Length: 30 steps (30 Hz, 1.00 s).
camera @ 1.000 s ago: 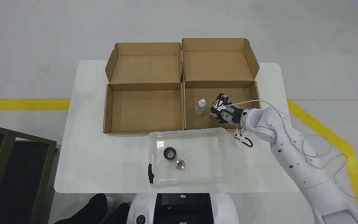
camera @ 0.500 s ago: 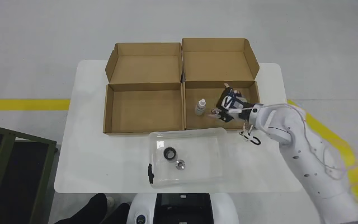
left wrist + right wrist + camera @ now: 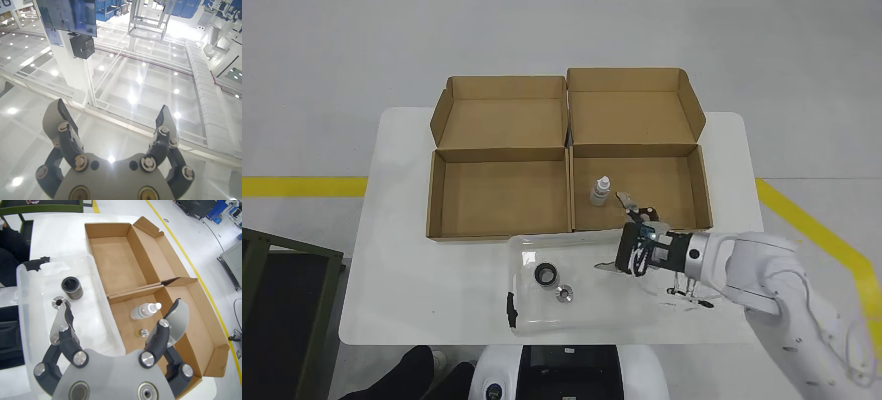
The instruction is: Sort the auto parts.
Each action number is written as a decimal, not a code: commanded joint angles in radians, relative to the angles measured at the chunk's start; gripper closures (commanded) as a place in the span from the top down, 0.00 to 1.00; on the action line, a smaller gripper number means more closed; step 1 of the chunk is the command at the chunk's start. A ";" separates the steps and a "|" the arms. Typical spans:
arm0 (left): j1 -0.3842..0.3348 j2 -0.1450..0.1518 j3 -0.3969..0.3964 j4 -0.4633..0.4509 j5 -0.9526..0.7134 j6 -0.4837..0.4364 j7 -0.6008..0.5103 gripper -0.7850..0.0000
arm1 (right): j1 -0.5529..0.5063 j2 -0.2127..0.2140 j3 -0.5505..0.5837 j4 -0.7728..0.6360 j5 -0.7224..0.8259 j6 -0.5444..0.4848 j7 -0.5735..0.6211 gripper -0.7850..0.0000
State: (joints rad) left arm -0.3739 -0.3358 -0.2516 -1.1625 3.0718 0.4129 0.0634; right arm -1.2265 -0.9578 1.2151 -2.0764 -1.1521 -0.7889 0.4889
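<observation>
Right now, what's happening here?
The right gripper, open and empty, hangs over the seam between the clear tray and the right cardboard box. A dark sleeve and a small silver part lie in the tray; a small bottle and a small metal piece sit in that box. The left gripper is open, pointing at the ceiling.

On the table (image 3: 402, 250), left box (image 3: 499, 195) and right box (image 3: 677, 185) sit side by side at the rear, touching; tray (image 3: 582, 238) just before them; bottle (image 3: 599, 190) and small fitting (image 3: 143, 332) in the right box; sleeve (image 3: 546, 272) and collar (image 3: 563, 293) close together in the tray's left half.
</observation>
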 commanded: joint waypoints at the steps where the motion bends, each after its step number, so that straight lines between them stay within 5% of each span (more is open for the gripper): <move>1: 0.000 0.000 0.000 0.000 0.000 0.000 0.000 1.00 | -0.020 0.002 -0.008 -0.013 -0.016 -0.016 -0.002 1.00; 10: 0.000 0.000 0.000 0.000 0.000 0.000 0.000 1.00 | -0.065 0.003 -0.064 0.027 -0.120 -0.035 -0.024 1.00; 17: 0.000 0.000 0.000 0.000 0.000 0.000 0.000 1.00 | -0.049 -0.003 -0.123 0.071 -0.160 -0.054 -0.036 0.68; 20: 0.000 0.000 0.000 0.000 0.000 0.000 0.000 1.00 | -0.039 -0.008 -0.154 0.091 -0.175 -0.059 -0.032 0.63; 30: 0.000 0.000 0.000 0.000 0.000 0.000 0.000 1.00 | 0.005 -0.023 -0.243 0.165 -0.216 -0.068 -0.024 0.63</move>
State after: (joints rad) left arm -0.3739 -0.3358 -0.2516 -1.1625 3.0718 0.4129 0.0634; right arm -1.2275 -0.9790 0.9809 -1.9178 -1.3638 -0.8569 0.4651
